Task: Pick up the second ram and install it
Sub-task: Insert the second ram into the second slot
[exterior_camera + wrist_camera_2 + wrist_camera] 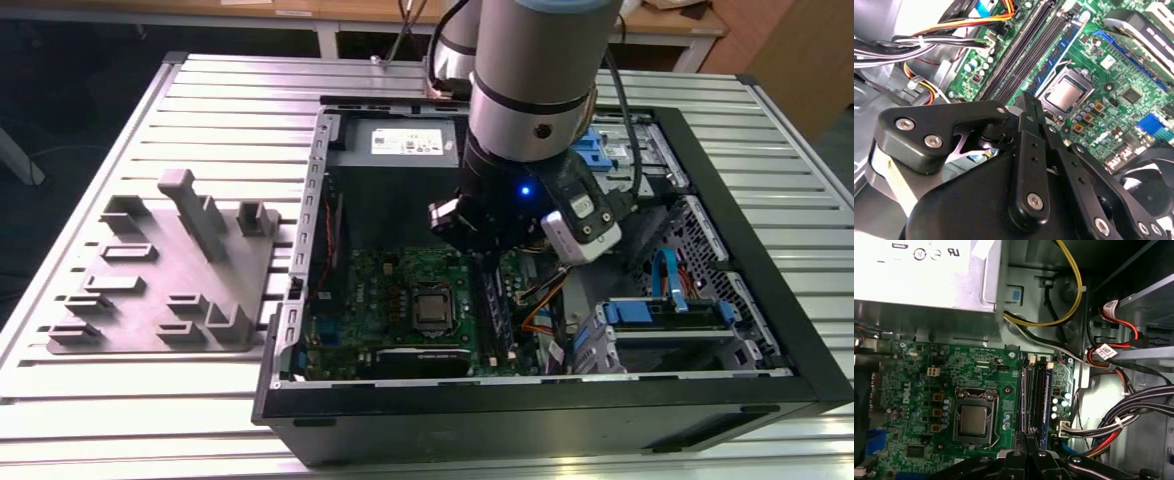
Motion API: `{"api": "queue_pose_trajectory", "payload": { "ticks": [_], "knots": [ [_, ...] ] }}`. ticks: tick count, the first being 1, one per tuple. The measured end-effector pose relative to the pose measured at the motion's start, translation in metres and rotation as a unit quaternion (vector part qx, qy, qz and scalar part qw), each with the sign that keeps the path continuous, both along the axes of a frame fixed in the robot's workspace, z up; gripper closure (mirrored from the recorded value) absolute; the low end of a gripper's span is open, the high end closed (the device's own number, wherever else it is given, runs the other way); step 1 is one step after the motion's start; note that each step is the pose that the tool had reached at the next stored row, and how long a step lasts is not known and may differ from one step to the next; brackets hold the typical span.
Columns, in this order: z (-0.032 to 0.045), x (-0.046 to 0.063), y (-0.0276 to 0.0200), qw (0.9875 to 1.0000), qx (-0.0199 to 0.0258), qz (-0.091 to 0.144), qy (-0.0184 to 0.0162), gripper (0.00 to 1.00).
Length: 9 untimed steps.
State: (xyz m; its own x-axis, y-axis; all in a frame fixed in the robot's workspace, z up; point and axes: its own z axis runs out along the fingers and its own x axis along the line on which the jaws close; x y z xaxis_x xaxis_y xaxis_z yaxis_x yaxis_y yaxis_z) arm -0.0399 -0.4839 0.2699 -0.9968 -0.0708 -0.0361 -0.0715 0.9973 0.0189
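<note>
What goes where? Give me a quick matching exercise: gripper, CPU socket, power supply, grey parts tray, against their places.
1. gripper
2. CPU socket
3. power supply
4. grey parts tray

A. on the table, outside the case
B. on the green motherboard, beside the memory slots
C. over the memory slots
D. inside the case, past the motherboard's edge

Pairs: 1-C, 2-B, 3-D, 4-A.
</note>
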Motion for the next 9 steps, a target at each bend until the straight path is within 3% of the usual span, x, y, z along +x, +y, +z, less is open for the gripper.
{"api": "queue_pose_trajectory", "payload": {
  "ticks": [9],
  "knots": [
    [-0.0132, 0.000, 0.0000, 1.0000, 0.0000, -0.001, 0.0000, 0.92]
  ]
}}
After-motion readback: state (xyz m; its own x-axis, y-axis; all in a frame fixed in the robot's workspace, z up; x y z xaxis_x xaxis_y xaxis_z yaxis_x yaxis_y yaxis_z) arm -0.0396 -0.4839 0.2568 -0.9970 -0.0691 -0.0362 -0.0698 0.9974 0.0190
